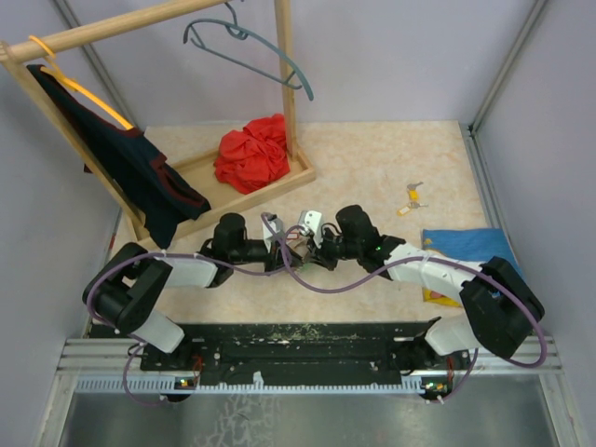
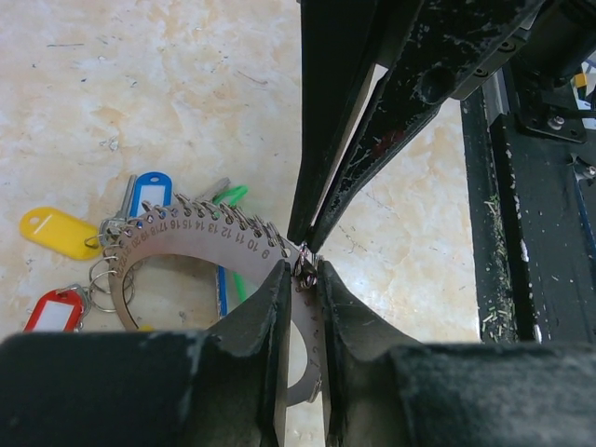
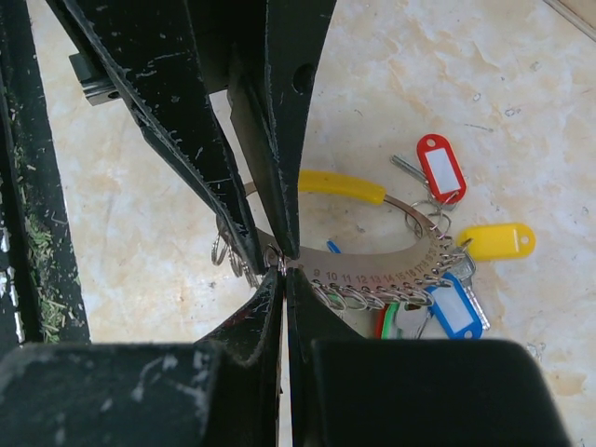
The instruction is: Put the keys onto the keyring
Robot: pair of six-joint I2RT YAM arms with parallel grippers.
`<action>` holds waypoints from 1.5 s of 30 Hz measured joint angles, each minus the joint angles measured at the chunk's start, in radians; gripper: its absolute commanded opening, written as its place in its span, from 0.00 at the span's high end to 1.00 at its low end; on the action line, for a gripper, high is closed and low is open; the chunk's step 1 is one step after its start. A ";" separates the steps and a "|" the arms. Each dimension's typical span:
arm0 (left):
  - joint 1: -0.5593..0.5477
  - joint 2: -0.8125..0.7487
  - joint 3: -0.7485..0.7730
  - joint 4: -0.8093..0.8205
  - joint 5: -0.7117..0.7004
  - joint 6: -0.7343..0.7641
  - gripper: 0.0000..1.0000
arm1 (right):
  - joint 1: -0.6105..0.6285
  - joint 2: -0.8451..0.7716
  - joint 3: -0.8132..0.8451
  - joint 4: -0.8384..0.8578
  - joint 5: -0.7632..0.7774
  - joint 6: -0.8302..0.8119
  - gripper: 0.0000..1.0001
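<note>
Nearest the lens in the left wrist view, the black two-fingered left hand point(image 2: 300, 275) fills the bottom edge. Its fingers sit close on either side of the keyring point(image 2: 214, 244), a flat grey numbered metal crescent fringed with small wire loops, and look clamped on its band. The keyring sits between the two hands at the middle of the mottled beige bench point(image 2: 140, 84).

At lower left, a yellow-tagged key point(image 2: 58, 231), a red-tagged key point(image 2: 56, 310), a blue-tagged key point(image 2: 149, 194) and a green-tagged key point(image 2: 229, 196) hang from its loops, so part of the job looks done.

At the band's right end, the black right hand point(image 3: 284, 277) has its fingers pressed together at one wire loop; I cannot tell whether it nips it.

Far right in the overhead view, small loose keys point(image 1: 411, 199) with a yellow tag lie well apart, likely left to thread.
</note>
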 measured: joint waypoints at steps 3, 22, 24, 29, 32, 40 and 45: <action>0.000 0.001 0.005 -0.008 0.003 -0.003 0.98 | 0.000 0.000 0.000 -0.001 -0.001 0.001 1.00; 0.008 -0.185 -0.093 -0.050 -0.163 -0.076 1.00 | -0.003 -0.262 -0.135 0.237 0.149 0.155 0.33; 0.009 -0.192 -0.103 -0.050 -0.188 -0.095 1.00 | -0.003 -0.283 -0.201 0.319 0.171 0.181 0.32; 0.009 -0.192 -0.118 -0.029 -0.222 -0.139 1.00 | -0.005 -0.275 -0.229 0.358 0.150 0.211 0.38; 0.009 -0.192 -0.134 0.006 -0.221 -0.160 1.00 | -0.010 -0.220 -0.192 0.347 0.085 0.209 0.42; 0.010 -0.192 -0.152 0.077 -0.190 -0.168 1.00 | -0.067 -0.084 -0.169 0.354 -0.153 0.140 0.48; 0.013 -0.192 -0.158 0.092 -0.171 -0.149 1.00 | -0.078 -0.027 -0.167 0.356 -0.253 0.060 0.57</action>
